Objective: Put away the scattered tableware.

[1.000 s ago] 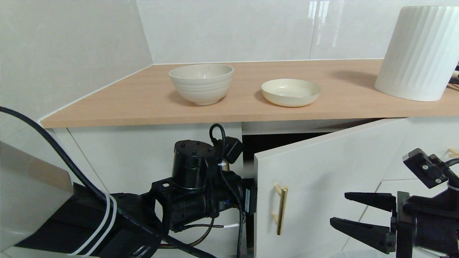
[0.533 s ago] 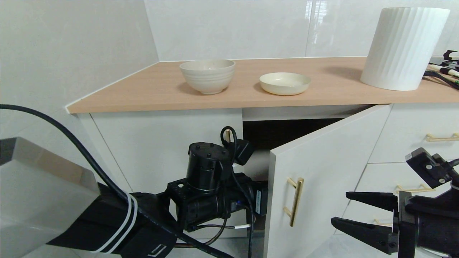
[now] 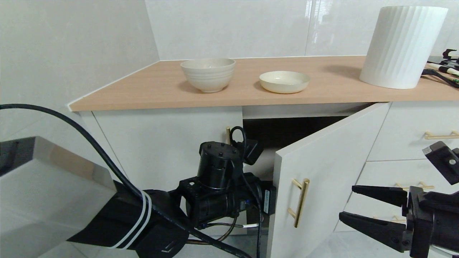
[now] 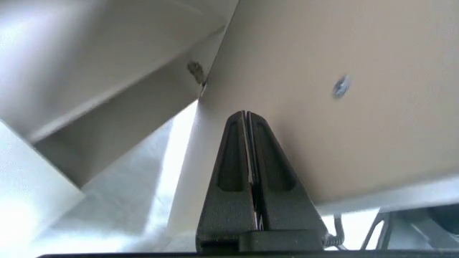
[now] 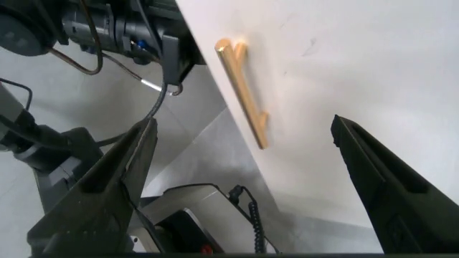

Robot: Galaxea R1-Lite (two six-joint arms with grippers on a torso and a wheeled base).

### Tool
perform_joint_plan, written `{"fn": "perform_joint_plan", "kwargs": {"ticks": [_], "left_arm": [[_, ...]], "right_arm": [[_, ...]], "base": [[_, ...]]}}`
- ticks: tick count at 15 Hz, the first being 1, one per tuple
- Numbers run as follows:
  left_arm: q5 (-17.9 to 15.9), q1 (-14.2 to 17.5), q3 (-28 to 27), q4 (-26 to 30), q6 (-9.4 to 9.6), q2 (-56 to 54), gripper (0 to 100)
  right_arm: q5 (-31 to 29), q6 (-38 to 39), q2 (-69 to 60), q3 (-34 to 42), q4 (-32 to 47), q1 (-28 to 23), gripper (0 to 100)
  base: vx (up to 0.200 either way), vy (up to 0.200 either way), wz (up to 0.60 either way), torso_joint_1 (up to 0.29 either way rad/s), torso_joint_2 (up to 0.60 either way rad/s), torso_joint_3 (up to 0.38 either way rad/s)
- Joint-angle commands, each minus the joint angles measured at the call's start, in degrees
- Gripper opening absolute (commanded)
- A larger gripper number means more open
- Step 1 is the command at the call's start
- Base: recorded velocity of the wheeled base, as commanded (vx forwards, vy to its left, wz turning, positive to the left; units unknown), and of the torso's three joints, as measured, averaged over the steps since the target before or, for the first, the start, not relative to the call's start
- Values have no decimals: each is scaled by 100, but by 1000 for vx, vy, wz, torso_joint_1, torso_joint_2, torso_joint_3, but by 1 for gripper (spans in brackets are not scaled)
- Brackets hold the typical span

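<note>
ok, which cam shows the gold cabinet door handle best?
Right wrist view: the gold handle is close and shown full length, posts included. Head view has it whole but farther off, on the open cabinet door. Left wrist view faces what looks like the door's inner side, with one small screw.

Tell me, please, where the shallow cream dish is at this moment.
In the head view, the shallow dish sits on the countertop, between the deeper bowl on its left and the ribbed container on its right, above the open cabinet door.
</note>
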Motion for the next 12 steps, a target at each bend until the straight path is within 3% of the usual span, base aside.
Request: {"fn": "perform_joint_plan", "kwargs": {"ticks": [1,5,7,9,12], "left_arm": [[-7,-112,-127,62,-2,120,0],[-25,-200,-294,202,-28,199,0],[-25,-314,-365,202,-142,252,0],[-25,-525,-479,202,-283,322,0],[-7,-850,-532,176,-283,322,0]], "right_arm": [[6,-1,-52,7,-8,4,100],[6,-1,-324,-72,-8,4,100],[6,-1,-509,-125,-8,4,100],[15,-1,-781,-213,-8,4,100],[23,114,-1080,-309,-8,4,100]], "base": [[0,0,0,0,0,0],[0,0,0,0,0,0],[0,0,0,0,0,0],[0,0,0,0,0,0],[0,0,0,0,0,0]]}}
